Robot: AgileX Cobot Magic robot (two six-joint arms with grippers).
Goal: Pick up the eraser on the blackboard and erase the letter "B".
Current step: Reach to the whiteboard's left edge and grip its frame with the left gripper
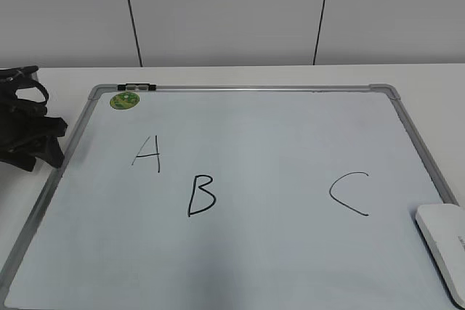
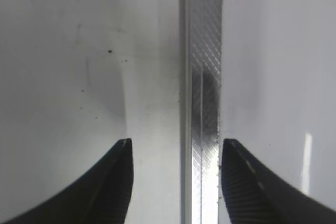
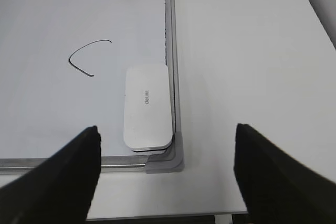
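The eraser lies flat on the board, tucked into a corner against the grey frame; in the exterior view it sits at the lower right edge, well apart from the B, which stands left of centre between the A and the C. Your right hand hovers over that corner with its fingers spread wide and nothing between them. Your left hand is also spread and empty, over the frame rail on the far side. Judge the eraser as a light, rigid plastic block with a smooth, rather slippery shell and a thin dark pad beneath; it will not crush, but it may skid on the glossy board if you nudge it. One long side appears to touch the frame, leaving little room for a finger there. Consider taking hold across the short ends, or at mid-length once it is drawn clear, low on the sides. The bench beside it is bare white.
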